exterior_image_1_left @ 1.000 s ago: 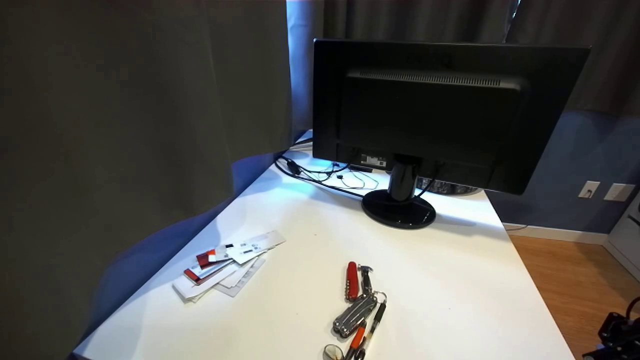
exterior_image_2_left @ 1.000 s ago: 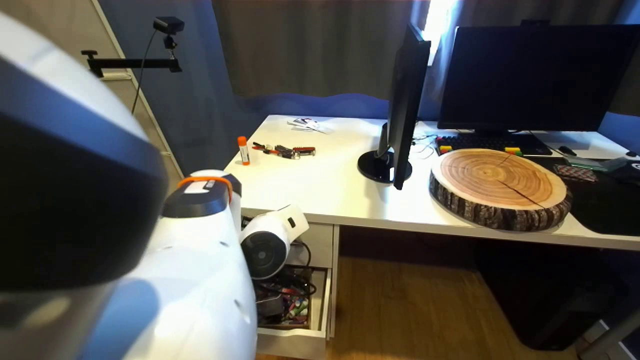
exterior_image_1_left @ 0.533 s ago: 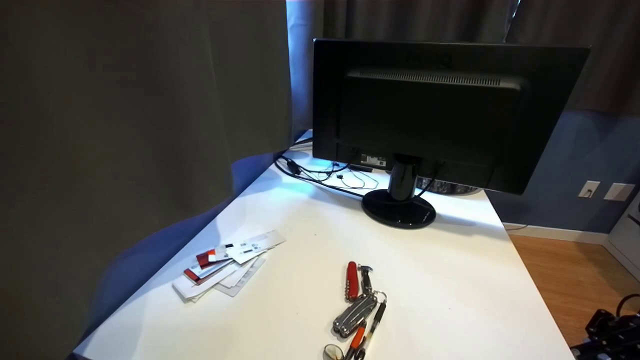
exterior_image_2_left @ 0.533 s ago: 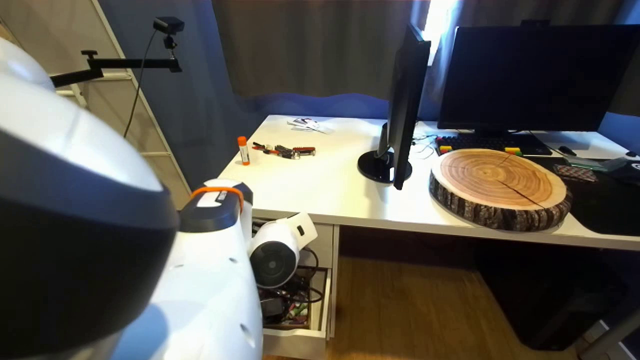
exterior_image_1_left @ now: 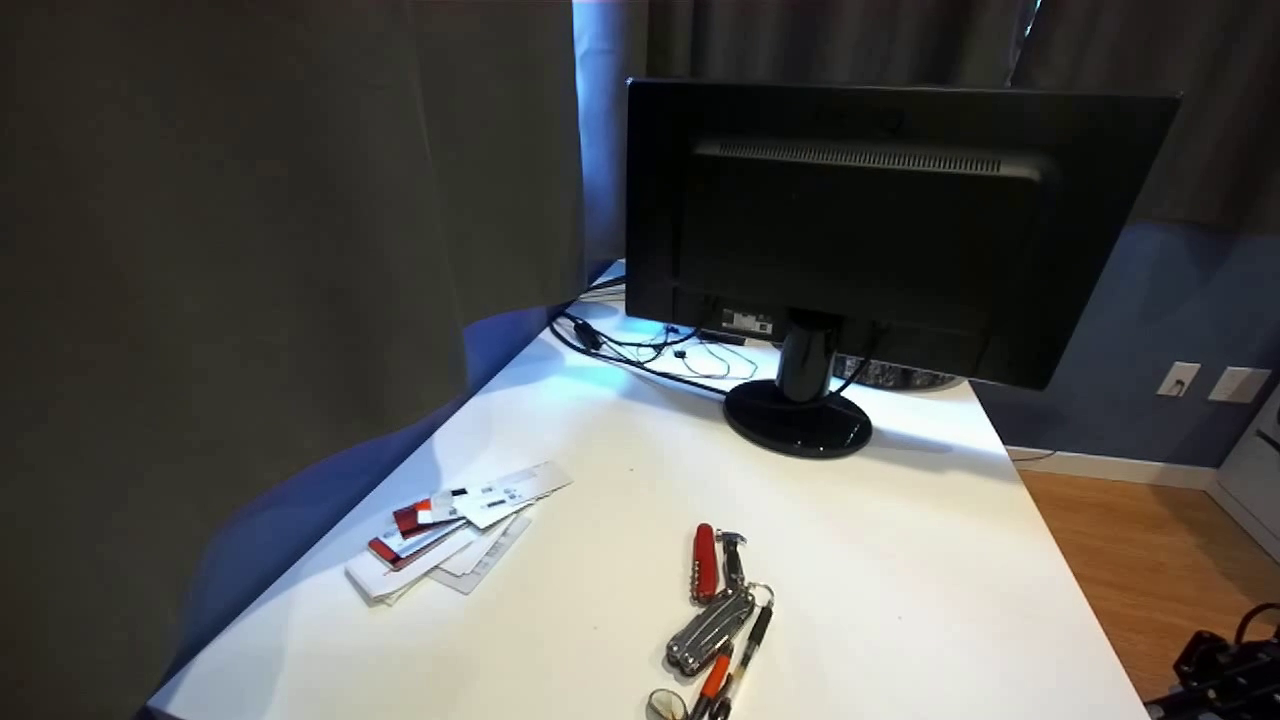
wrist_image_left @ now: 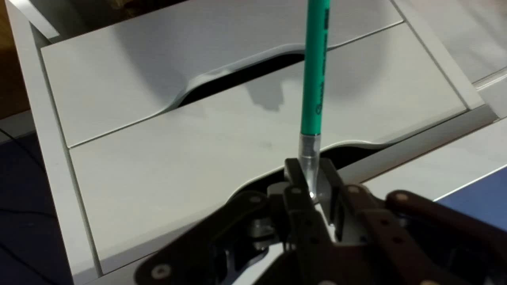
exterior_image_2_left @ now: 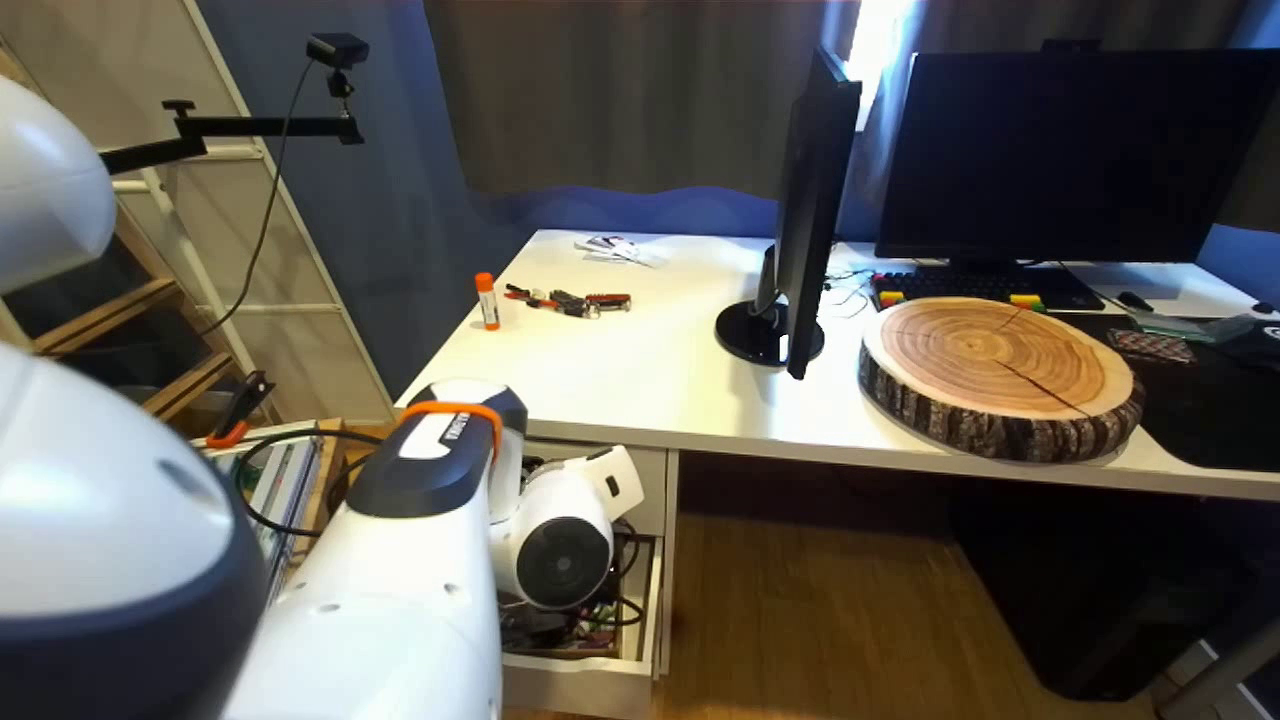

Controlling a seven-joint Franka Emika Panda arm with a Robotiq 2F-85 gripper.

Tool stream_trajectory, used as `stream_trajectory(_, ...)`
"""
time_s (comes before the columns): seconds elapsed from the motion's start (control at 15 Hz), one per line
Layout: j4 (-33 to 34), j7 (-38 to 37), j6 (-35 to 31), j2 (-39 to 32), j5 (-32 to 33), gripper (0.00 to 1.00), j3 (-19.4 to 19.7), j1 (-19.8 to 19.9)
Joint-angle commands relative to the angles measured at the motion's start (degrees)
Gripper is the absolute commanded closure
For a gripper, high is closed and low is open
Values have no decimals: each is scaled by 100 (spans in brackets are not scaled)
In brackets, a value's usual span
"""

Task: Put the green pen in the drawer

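A slim green pen [wrist_image_left: 315, 71] with dark lettering and a translucent end section is clamped by that end in the black jointed claw [wrist_image_left: 311, 174], seen against a flat white drawer front [wrist_image_left: 170, 174]. The wrist view's top edge cuts off its green end; the lettering is blurred. In an exterior view the white robot arm [exterior_image_2_left: 385, 600] covers part of the open white drawer [exterior_image_2_left: 590, 686]. In the wrist view the pen's long axis runs nearly vertical, translucent end down.
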State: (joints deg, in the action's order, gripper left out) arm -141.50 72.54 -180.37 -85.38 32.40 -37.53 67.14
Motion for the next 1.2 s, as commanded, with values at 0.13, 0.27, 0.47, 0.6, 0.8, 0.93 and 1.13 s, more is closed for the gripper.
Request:
stream_trajectory(0.13,-95,293,456,6,-443,96,-138,345)
stream_trajectory(0.27,-92,353,470,7,-534,96,-146,356)
stream_trajectory(0.47,-107,423,405,7,-703,97,-179,320)
stream_trajectory(0.6,-121,466,395,7,-817,97,-209,278)
stream_trajectory(0.8,-116,512,413,7,-932,97,-228,217)
stream_trajectory(0.93,-80,502,431,7,-920,85,-197,162)
stream_trajectory(1.13,-131,548,517,7,-994,57,-231,240)
